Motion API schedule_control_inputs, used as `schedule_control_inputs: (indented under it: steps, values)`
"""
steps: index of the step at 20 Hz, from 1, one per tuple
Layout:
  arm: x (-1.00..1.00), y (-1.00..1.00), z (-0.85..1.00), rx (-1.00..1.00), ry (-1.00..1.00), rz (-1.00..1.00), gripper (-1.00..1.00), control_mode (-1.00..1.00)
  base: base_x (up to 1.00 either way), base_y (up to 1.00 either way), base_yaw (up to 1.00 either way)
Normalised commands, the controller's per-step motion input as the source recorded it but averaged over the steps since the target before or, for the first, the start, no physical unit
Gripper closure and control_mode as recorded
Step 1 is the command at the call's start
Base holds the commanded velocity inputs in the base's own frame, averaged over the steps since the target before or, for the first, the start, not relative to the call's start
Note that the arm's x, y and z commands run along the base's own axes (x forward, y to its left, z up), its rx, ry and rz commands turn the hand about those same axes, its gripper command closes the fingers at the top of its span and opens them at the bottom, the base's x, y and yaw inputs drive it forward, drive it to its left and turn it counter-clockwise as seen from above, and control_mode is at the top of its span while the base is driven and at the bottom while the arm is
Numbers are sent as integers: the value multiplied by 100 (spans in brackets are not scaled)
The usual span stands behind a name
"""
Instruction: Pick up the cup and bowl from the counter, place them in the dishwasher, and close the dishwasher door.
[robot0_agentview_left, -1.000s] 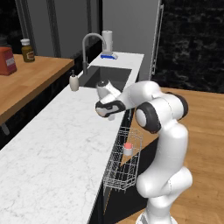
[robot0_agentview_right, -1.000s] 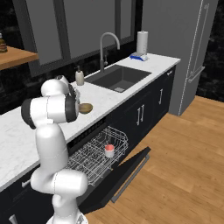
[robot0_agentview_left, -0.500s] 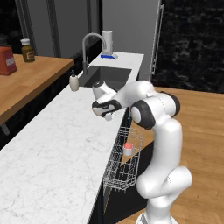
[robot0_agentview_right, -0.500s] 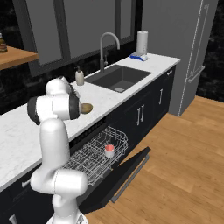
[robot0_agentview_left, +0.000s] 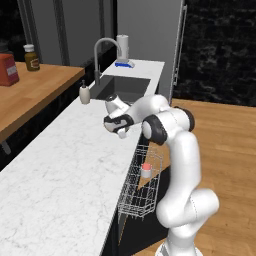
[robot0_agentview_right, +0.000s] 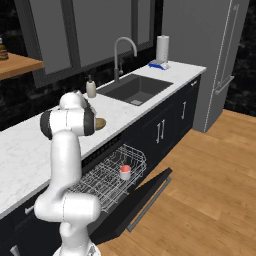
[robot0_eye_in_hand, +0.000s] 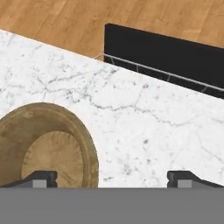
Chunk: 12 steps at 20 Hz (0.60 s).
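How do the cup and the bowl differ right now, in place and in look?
The cup stands upright in the pulled-out dishwasher rack; the bowl sits on the counter, under the open gripper. The cup is pale with a red top; the bowl is brown and wood-like. The cup is narrow and upright; the bowl is wide and shallow. Both are round and open side up.

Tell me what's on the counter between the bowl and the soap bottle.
Nothing: in the right base view, only bare marble counter lies between the bowl and the soap bottle.
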Motion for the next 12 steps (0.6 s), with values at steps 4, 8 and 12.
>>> schedule_control_inputs:
  steps: [4,8,12]
  values:
    - [31,25,-33,0,0,-15,-100,-100,0,0,0]
    - [24,30,-33,0,0,-14,-100,-100,0,0,0]
    - [6,30,-32,0,0,-14,-100,-100,0,0,0]
